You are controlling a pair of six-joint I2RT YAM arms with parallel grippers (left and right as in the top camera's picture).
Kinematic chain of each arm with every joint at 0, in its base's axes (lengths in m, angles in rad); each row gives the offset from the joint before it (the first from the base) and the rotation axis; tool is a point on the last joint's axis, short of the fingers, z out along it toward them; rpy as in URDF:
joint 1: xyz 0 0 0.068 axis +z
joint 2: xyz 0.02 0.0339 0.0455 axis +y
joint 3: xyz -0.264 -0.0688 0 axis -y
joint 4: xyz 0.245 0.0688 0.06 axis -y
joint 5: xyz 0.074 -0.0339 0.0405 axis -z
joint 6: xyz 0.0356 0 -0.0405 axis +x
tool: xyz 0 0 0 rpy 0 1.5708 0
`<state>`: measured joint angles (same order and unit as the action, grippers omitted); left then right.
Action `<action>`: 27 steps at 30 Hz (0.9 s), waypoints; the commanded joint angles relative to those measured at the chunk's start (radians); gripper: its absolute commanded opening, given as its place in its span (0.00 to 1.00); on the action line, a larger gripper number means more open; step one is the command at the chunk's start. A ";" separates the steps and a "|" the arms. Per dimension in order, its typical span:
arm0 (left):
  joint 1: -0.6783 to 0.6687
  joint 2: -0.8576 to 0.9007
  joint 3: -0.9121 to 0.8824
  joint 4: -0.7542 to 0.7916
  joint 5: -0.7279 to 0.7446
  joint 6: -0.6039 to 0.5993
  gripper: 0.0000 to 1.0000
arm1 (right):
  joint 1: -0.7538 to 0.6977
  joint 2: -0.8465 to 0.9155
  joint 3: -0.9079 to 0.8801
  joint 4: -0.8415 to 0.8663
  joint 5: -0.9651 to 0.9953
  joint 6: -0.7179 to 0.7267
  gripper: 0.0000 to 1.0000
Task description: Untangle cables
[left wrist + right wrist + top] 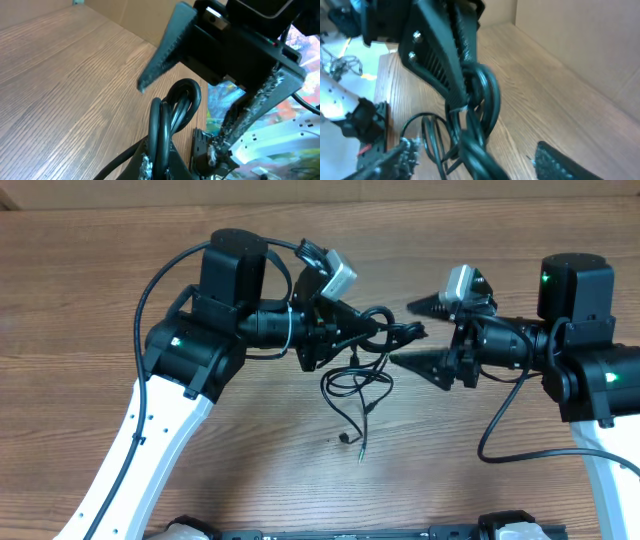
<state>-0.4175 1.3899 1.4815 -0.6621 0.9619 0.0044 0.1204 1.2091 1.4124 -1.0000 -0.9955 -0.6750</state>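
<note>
The cables are a bundle of thin black cords. My left gripper is shut on the bundle and holds it above the table. Loose loops hang below it, and two plug ends reach toward the wood. In the left wrist view the jaws pinch a doubled loop of cable. My right gripper is open, with the tip of the bundle between its two fingers. In the right wrist view the cables run between the spread fingers, touching neither that I can see.
The wooden table lies under both arms. A cardboard wall stands along the far edge. The arms' own thicker black wires loop beside each arm. The two grippers face each other closely at the table's middle.
</note>
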 commanded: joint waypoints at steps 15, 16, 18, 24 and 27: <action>0.075 -0.016 0.018 0.032 -0.449 -0.629 0.04 | 0.002 -0.005 0.002 -0.008 0.086 0.374 0.04; 0.085 -0.016 0.018 0.019 -0.465 -0.669 0.04 | 0.002 -0.005 0.002 0.017 0.087 0.400 0.04; 0.104 -0.016 0.018 -0.019 -0.497 -0.735 0.04 | 0.002 -0.005 0.002 0.069 0.087 0.458 0.04; 0.112 -0.016 0.018 -0.089 -0.581 -0.898 0.04 | 0.002 -0.005 0.002 0.181 0.149 0.663 0.04; 0.113 -0.016 0.018 -0.089 -0.596 -0.930 0.04 | 0.002 -0.005 0.002 0.188 0.278 0.808 0.04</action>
<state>-0.3779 1.3830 1.4921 -0.7303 0.5877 -0.8650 0.1513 1.2289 1.4021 -0.8211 -0.8719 -0.0288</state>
